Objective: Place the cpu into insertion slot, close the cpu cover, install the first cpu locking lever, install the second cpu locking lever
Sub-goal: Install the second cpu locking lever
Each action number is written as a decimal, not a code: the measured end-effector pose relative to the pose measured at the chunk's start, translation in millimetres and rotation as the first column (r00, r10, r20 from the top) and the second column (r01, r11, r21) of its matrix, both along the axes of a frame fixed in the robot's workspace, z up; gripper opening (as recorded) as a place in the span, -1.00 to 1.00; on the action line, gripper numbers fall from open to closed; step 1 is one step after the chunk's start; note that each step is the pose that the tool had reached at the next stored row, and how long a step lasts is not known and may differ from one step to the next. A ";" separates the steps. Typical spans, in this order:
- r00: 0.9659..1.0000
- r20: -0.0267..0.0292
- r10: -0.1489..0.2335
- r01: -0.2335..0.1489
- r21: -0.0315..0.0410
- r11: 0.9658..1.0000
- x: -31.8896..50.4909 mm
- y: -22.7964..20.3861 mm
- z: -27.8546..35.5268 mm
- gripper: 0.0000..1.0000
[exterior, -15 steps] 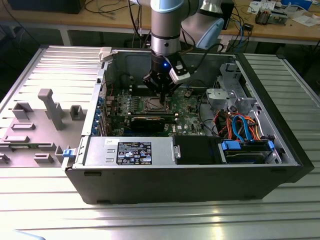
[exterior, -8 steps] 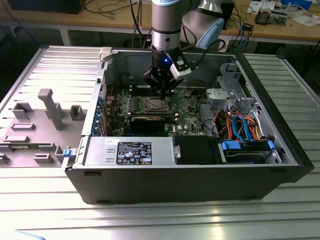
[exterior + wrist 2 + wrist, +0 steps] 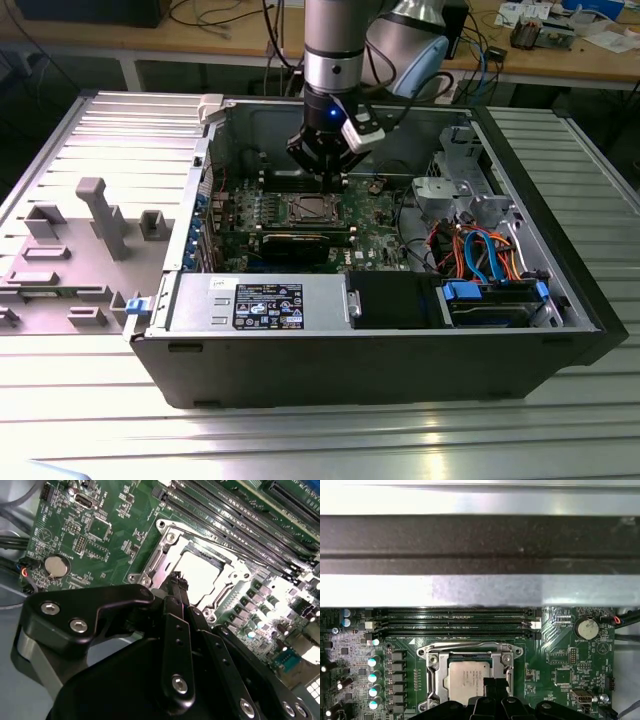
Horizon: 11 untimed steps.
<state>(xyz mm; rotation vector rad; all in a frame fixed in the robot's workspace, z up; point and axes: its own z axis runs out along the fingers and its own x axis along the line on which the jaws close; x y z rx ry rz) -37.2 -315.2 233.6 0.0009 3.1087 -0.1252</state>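
A ribbed, silvery aluminium-profile table (image 3: 560, 420) is seen spread across the scene, with bright light reflected in patches along its grooves. Behind this table, a long light-wooden workbench (image 3: 200, 45) is set along the far edge, strewn with black and coloured cables (image 3: 220, 20) and small pieces of electronic equipment (image 3: 540, 30). On the table, towards the exterior view's left, a grey plastic fixture with upright blocks (image 3: 100, 215) is placed.

Open computer case (image 3: 330, 350), coin battery (image 3: 585, 628)
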 end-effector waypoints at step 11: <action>1.000 0.000 0.000 0.000 0.000 1.000 0.0 -17.9 -0.3 -0.79</action>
